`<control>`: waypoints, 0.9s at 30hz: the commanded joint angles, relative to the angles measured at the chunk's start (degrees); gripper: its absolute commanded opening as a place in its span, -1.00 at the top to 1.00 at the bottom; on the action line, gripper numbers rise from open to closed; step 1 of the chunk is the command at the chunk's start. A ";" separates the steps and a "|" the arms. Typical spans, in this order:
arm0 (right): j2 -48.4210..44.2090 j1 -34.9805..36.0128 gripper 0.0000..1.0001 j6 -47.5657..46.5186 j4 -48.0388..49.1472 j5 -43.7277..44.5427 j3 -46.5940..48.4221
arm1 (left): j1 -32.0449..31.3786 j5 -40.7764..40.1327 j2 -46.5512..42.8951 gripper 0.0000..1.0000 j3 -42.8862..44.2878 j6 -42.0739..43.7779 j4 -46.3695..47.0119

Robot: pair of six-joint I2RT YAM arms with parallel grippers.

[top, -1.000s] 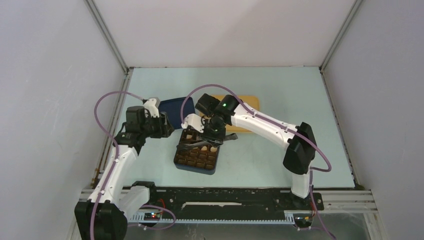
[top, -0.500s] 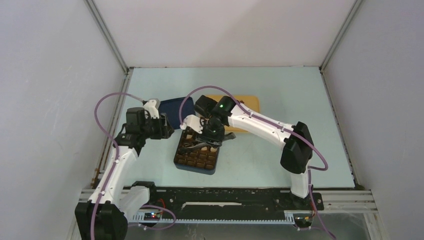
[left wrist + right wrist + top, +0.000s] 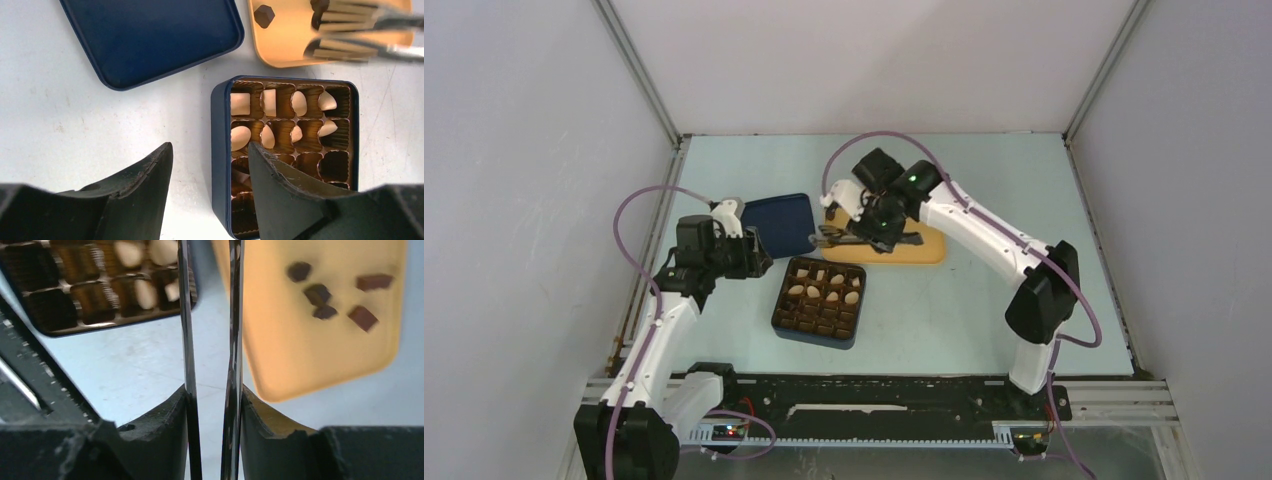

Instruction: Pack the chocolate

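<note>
Swinging back from the box [image 3: 814,335], my right end effector [image 3: 827,238] now hangs over the orange tray [image 3: 929,250], blades slightly parted and empty; dark chocolate pieces [image 3: 318,292] lie on it just beside them.

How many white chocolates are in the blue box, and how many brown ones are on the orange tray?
White chocolates in the blue box: 8
Brown chocolates showing on the orange tray: at least 6
Total: at least 14
</note>
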 commanded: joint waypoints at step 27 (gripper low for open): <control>12.92 -7.91 0.18 2.99 4.16 -1.00 5.21 | 1.62 1.01 -3.15 -0.26 -1.69 0.13 2.24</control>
